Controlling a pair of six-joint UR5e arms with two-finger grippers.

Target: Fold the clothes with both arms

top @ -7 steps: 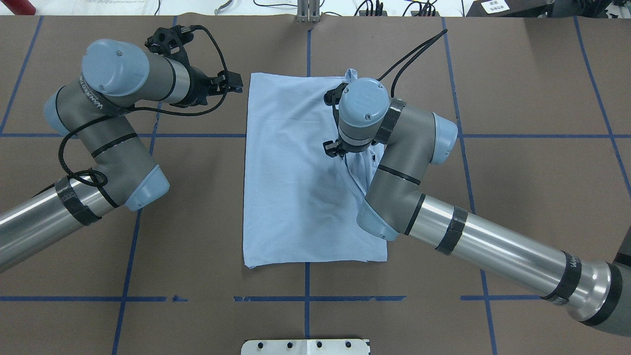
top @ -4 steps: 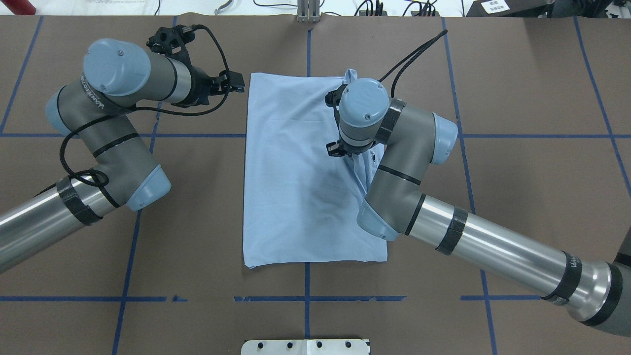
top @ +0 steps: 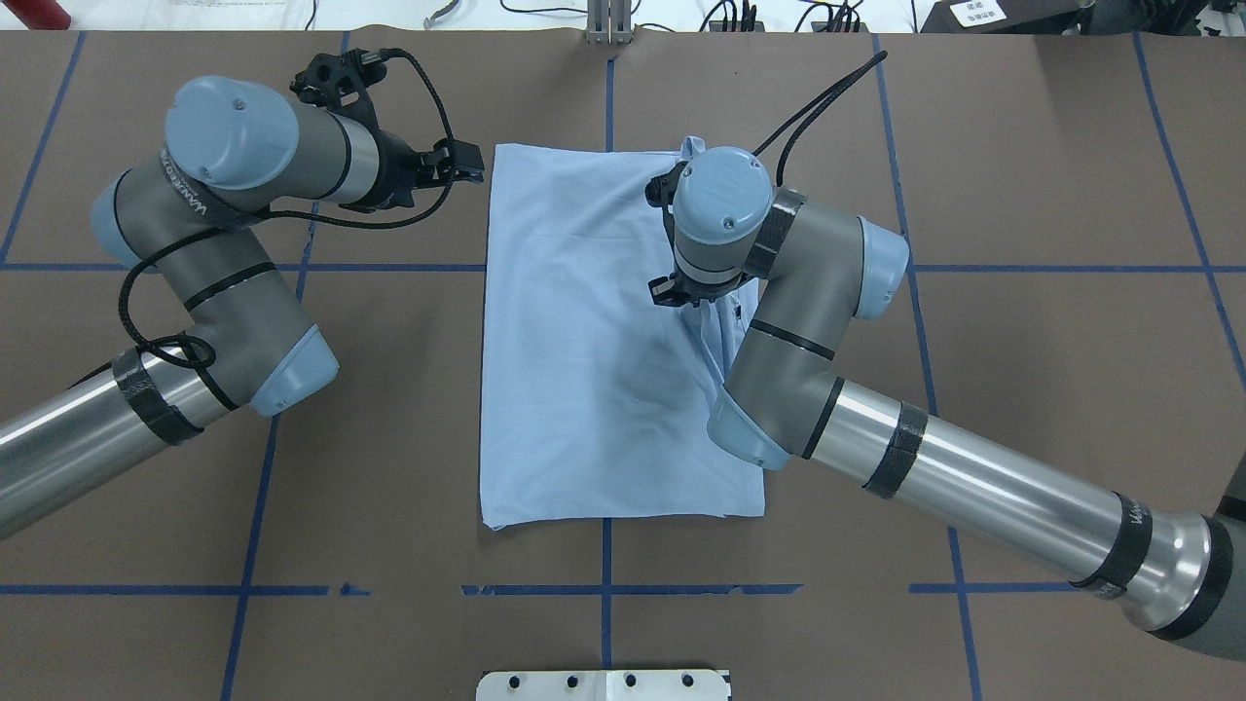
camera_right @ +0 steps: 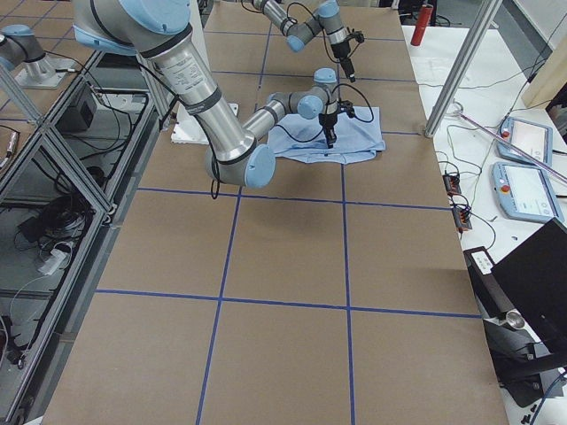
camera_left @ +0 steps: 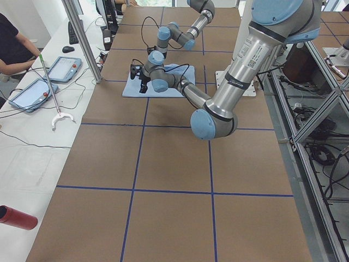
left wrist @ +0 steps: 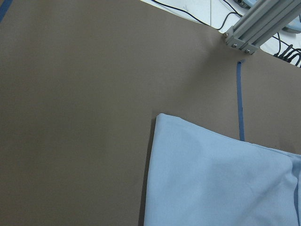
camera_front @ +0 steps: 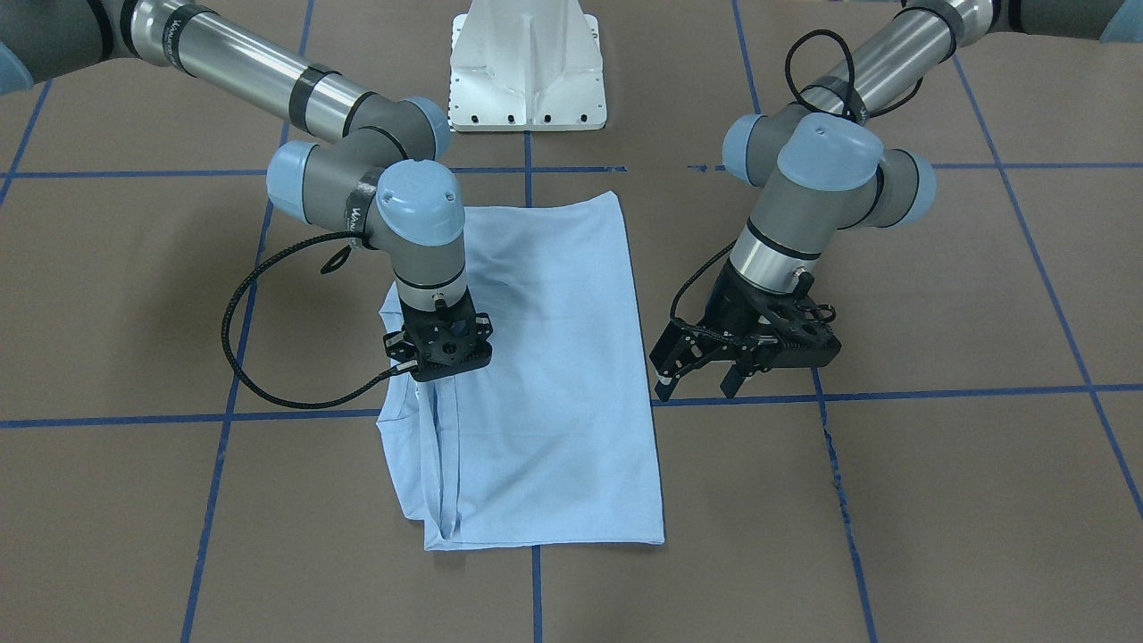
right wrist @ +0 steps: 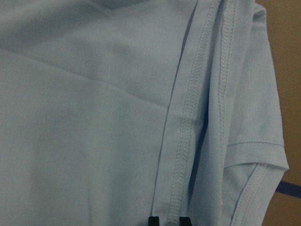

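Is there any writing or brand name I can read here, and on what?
Grey segment of the left arm: white lettering, too blurred to read.
Grey segment of the right arm: white lettering, too small.
White label beyond the table: too small.
Pale light-blue T-shirt: no print showing.

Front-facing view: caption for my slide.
Black right gripper pinches the folded pale light-blue T-shirt; black left gripper hangs open beside it.

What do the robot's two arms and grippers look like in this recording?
The left arm and right arm are built alike: polished silver long tubes, matte grey shorter links, rounded light-blue joint caps, black tape bands and small lettering on some links. A black braided cable loops around each wrist. The left gripper and right gripper are black, open-framed and two-fingered.
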